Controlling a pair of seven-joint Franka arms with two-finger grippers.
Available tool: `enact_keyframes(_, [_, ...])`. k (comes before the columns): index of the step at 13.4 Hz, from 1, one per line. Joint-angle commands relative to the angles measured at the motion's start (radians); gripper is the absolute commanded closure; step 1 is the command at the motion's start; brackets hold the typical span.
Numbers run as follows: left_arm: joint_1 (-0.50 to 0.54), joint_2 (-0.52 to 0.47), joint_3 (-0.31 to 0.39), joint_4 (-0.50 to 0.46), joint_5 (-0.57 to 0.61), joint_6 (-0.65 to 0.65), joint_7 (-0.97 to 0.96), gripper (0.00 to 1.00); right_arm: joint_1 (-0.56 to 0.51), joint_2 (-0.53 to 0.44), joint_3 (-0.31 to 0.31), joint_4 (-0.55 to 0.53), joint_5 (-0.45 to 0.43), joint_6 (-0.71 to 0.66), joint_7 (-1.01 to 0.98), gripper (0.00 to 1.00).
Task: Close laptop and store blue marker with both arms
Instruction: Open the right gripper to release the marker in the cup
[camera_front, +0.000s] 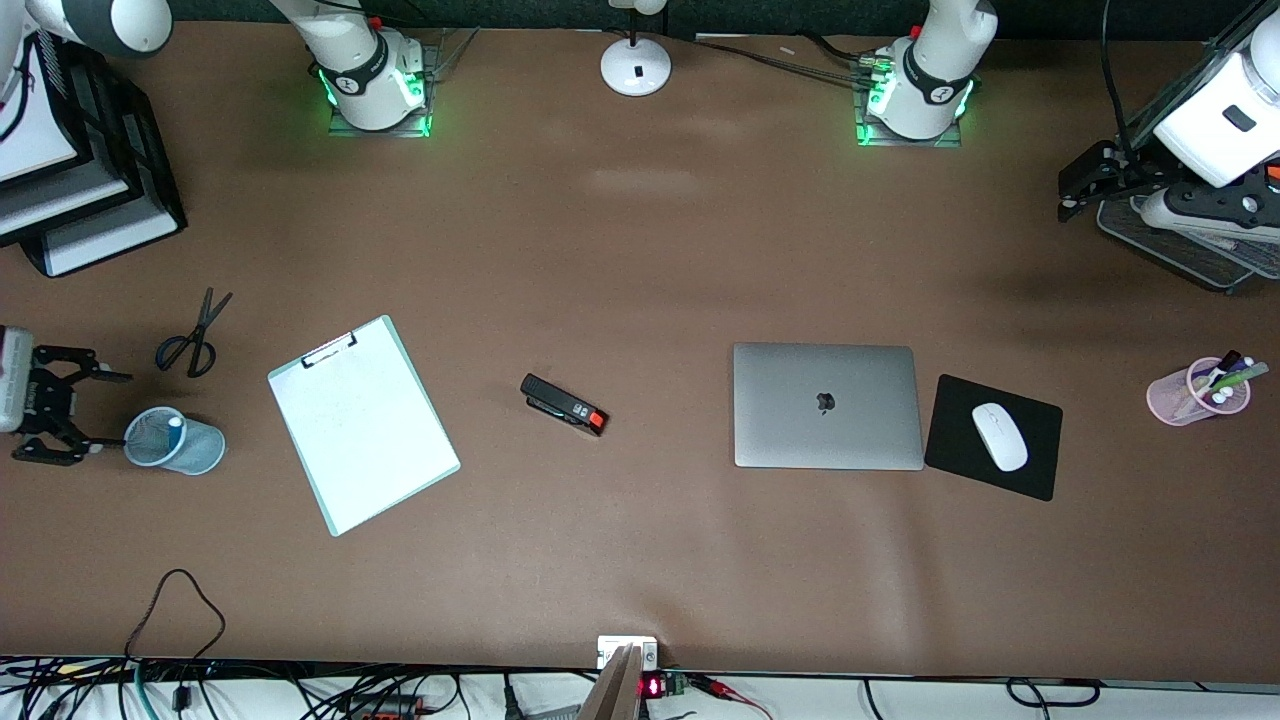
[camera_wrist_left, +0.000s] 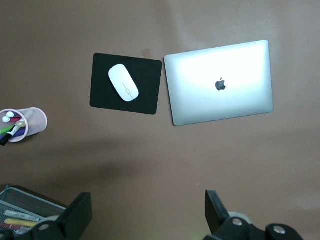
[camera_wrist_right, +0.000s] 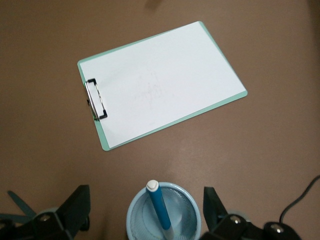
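Standing in the pale-blue mesh cup (camera_front: 178, 441) beside the clipboard (camera_front: 362, 424): blue marker (camera_wrist_right: 160, 205). Right end effector (camera_front: 62, 404) released over it; left end effector (camera_wrist_left: 147, 212) released above the bench.

A clipboard (camera_front: 362, 423) holding white paper lies on the table toward the right arm's end, with scissors (camera_front: 194, 336) and a blue mesh cup (camera_front: 176, 441) closer to that edge. A black stapler (camera_front: 563, 404) sits near the middle of the tabletop. Toward the left arm's end, a white mouse (camera_front: 999, 436) rests on a black mouse pad (camera_front: 1030, 420), and a pink cup (camera_front: 1196, 392) of markers stands near that edge.
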Motion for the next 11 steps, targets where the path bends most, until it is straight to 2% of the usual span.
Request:
enact_keyframes(1, [0.002, -0.003, 0.001, -0.001, -0.02, 0.013, 0.017, 0.0, 0.027, -0.125, 0.013, -0.094, -0.045, -0.001, 0.144, 0.0])
enact_keyframes(9, [0.002, -0.013, 0.0, -0.016, -0.02, 0.011, 0.017, 0.0, 0.171, -0.302, 0.01, -0.119, -0.199, -0.004, 0.671, 0.0])
enact_keyframes(11, [0.002, -0.013, 0.0, -0.015, -0.02, 0.013, 0.017, 0.0, 0.212, -0.341, 0.01, -0.149, -0.242, 0.002, 0.887, 0.0])
